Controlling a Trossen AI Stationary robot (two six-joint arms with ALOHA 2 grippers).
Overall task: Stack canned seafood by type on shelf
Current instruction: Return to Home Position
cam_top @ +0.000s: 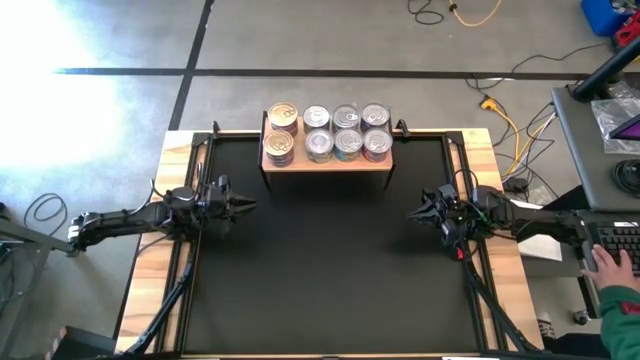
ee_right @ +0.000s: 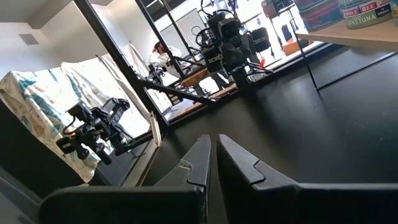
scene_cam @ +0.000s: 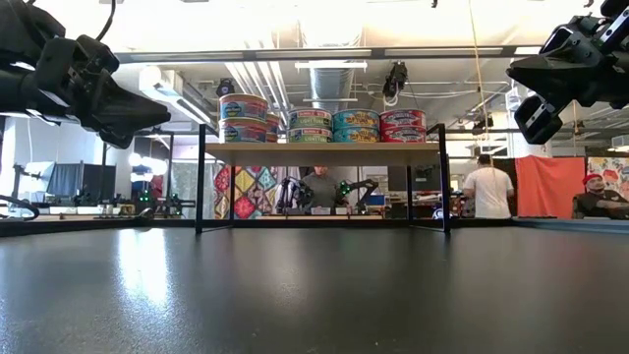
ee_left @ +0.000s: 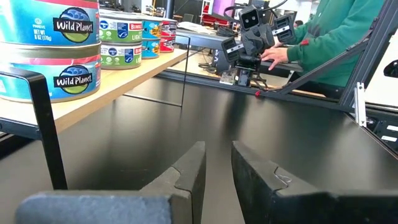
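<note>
Nearby, a person's hand (cam_top: pixel 604 258) rests on a keyboard (cam_top: pixel 622 244).

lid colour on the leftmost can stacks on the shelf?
Gold on the leftmost cans; the other lids on the shelf are silver. Clearest in the high view.

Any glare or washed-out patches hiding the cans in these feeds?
High view: blown-out light on the floor at upper left, clear of the cans on the shelf. Low view: bright ceiling behind, window sheen on the black table, labels readable. Left wrist view: nearest Wild Planet cans sharp.
</note>
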